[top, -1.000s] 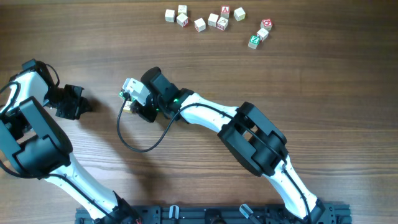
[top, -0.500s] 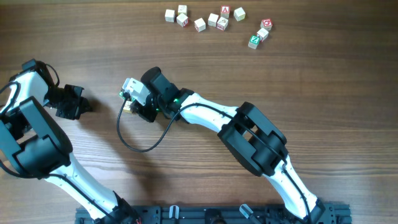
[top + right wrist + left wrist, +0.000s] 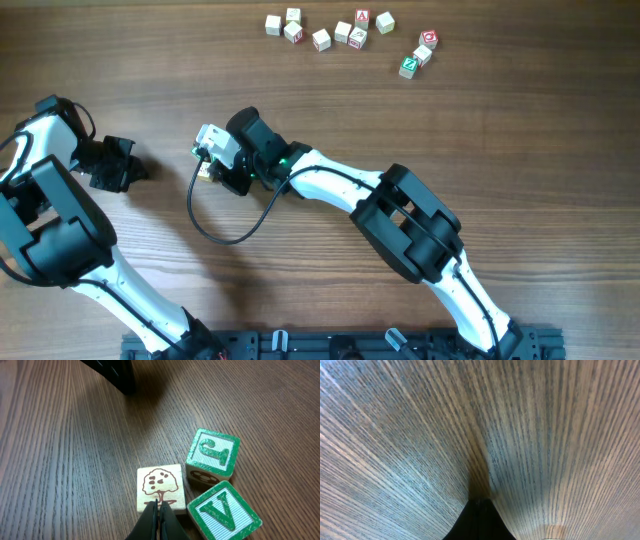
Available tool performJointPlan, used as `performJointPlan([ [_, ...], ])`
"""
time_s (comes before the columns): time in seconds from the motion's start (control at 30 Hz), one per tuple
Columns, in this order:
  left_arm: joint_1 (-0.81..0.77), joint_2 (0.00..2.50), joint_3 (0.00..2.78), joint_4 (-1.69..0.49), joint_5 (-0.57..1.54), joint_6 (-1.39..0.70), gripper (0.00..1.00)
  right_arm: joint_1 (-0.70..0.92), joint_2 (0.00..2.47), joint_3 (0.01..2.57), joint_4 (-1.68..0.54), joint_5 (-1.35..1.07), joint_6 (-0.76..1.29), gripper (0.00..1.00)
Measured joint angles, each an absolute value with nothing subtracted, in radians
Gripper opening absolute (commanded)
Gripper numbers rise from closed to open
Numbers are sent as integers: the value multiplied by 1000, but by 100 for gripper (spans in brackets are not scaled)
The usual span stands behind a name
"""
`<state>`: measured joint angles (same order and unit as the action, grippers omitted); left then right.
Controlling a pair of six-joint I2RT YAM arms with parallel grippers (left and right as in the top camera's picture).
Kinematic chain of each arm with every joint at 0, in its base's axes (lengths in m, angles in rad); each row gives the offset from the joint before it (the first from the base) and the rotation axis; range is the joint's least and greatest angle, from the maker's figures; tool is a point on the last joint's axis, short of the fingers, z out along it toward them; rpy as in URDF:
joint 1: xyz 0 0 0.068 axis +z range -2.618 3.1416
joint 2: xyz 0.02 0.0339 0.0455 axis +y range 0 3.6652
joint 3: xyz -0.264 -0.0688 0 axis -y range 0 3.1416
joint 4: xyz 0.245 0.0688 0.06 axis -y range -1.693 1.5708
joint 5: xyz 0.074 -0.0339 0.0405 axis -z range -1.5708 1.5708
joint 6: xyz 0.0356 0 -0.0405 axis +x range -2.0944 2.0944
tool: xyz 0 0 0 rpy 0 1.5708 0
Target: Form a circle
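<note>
Starting at the left, the left arm (image 3: 55,225) bends over the counter (image 3: 520,150), its black wrist well apart from everything else. From above its jaws are too dark to read. Its own camera settles it: the left jaws are clenched into one dark tip at the bottom edge, holding nothing, low over blurred wood grain. Whether the tip touches the wood I cannot tell.

Further right, the right arm (image 3: 400,215) lies across the middle, and its wrist and white camera (image 3: 212,140) cover the three cubes (image 3: 175,485). Overhead, only a yellowish sliver shows beside the wrist. The right wrist view gives the group plainly, huddled together and touching or nearly so. The tree cube (image 3: 160,485) is on the left, a green cube (image 3: 212,452) with a curled letter I cannot read is up to its right, and the V cube (image 3: 223,510) is below that, partly cut off at the bottom. The right jaws are pinched shut with nothing between them, and their tip overlaps the near edge of the tree cube. Contact is not clear. A dark shape (image 3: 112,375) is cut off at the top of that view, and I cannot tell what it is.

At the top middle, seen only from overhead, other cubes (image 3: 321,39) lie scattered, well apart from both arms. Several carry red marks and one is green-faced (image 3: 408,67), but their letters are too small to make out
</note>
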<state>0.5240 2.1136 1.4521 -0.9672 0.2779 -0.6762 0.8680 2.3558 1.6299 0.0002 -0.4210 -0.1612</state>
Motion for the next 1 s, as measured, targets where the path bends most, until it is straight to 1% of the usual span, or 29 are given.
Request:
performJointPlan([
  [0.27, 524, 2114, 1452, -967, 278, -677, 4, 868, 2356, 1629, -46, -421, -161, 4],
  [1.0, 524, 2114, 1452, -967, 278, -676, 4, 875, 2356, 1629, -36, -421, -161, 5],
])
